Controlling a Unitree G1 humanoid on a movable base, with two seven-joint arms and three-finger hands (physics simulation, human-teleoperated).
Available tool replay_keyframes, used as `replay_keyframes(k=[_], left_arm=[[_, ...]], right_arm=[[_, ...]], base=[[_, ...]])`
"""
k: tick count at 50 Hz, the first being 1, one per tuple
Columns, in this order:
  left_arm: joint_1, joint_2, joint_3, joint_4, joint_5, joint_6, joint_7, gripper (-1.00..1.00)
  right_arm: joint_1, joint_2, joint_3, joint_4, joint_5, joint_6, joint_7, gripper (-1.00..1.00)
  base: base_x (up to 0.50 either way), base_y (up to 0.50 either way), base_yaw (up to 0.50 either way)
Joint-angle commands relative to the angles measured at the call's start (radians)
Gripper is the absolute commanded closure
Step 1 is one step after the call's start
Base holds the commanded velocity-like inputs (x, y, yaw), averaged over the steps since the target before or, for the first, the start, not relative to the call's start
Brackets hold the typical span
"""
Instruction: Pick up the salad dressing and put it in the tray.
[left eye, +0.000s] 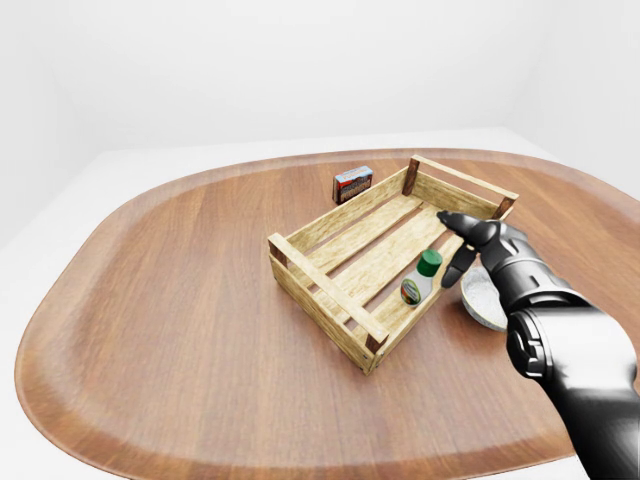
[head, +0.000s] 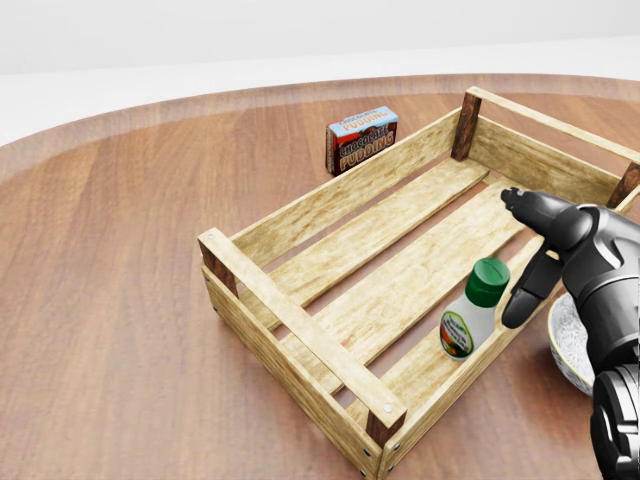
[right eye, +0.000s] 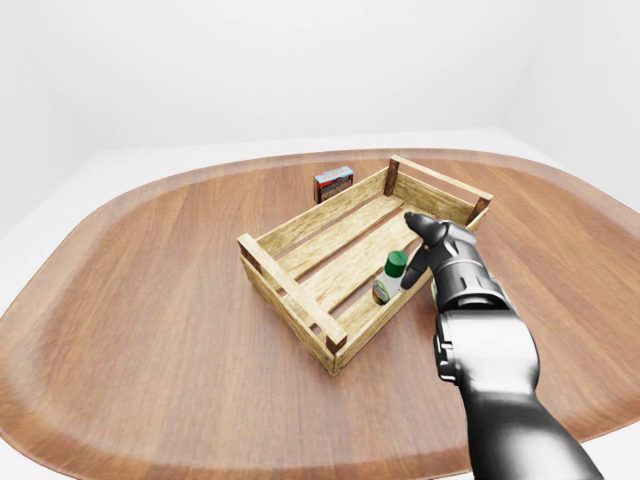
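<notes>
Now dressing bottle (head: 472, 316) stands by tray (head: 300, 328) rim, right hand (head: 545, 250) open just beside.

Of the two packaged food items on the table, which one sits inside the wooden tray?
The salad dressing, a green-capped bottle leaning against the tray wall beside the open right hand. The pudding box stands outside it.
</notes>
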Motion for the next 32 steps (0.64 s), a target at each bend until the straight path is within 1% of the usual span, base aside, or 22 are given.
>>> replay_keyframes(k=[1,2,7,8,9,11,13,18,25,26,32], left_arm=[[-0.004,-0.002,-0.01,-0.006,-0.002,0.0,0.005,-1.0],[-0.004,-0.003,-0.015,-0.006,0.0,0.0,0.004,-1.0],[-0.005,0.002,-0.008,-0.004,-0.007,0.0,0.004,-1.0],[-0.006,0.003,-0.005,-0.006,-0.01,0.0,0.005,-1.0],[-0.006,0.003,-0.006,-0.007,-0.01,0.0,0.007,-1.0],[-0.007,0.004,-0.008,-0.011,-0.011,0.0,0.009,-1.0],[-0.008,0.005,-0.011,-0.017,-0.012,0.0,0.012,-1.0],[-0.013,0.021,0.009,-0.028,-0.029,0.0,0.017,-1.0],[-0.01,0.017,0.006,-0.026,-0.025,0.0,0.015,-1.0],[-0.009,0.015,0.005,-0.025,-0.023,0.0,0.015,-1.0],[-0.009,0.015,0.006,-0.026,-0.023,0.0,0.015,-1.0]], right_arm=[[-0.213,-0.113,0.03,-0.019,-0.085,0.0,0.124,-1.0],[-0.288,-0.151,0.044,-0.027,-0.114,0.0,0.168,-1.0],[-0.446,-0.226,0.05,-0.039,-0.189,0.0,0.252,-1.0],[-0.502,-0.253,0.055,-0.044,-0.21,0.0,0.288,-1.0],[-0.532,-0.268,0.056,-0.046,-0.227,0.0,0.298,-1.0],[-0.563,-0.282,0.049,-0.048,-0.247,0.0,0.323,-1.0],[-0.586,-0.295,0.044,-0.053,-0.266,0.0,0.325,-1.0],[-0.644,-0.324,0.04,-0.064,-0.31,0.0,0.325,-1.0],[-0.769,-0.344,0.026,-0.071,-0.346,0.0,0.325,-1.0],[-0.802,-0.348,0.025,-0.073,-0.352,0.0,0.325,-1.0],[-0.858,-0.355,0.016,-0.075,-0.375,0.0,0.325,-1.0]], base=[[0.0,0.0,0.0],[0.0,0.0,0.0],[0.0,0.0,0.0],[0.0,0.0,0.0],[0.0,0.0,0.0],[0.0,0.0,0.0],[0.0,0.0,0.0],[0.0,0.0,0.0],[0.0,0.0,0.0],[0.0,0.0,0.0],[0.0,0.0,0.0]])
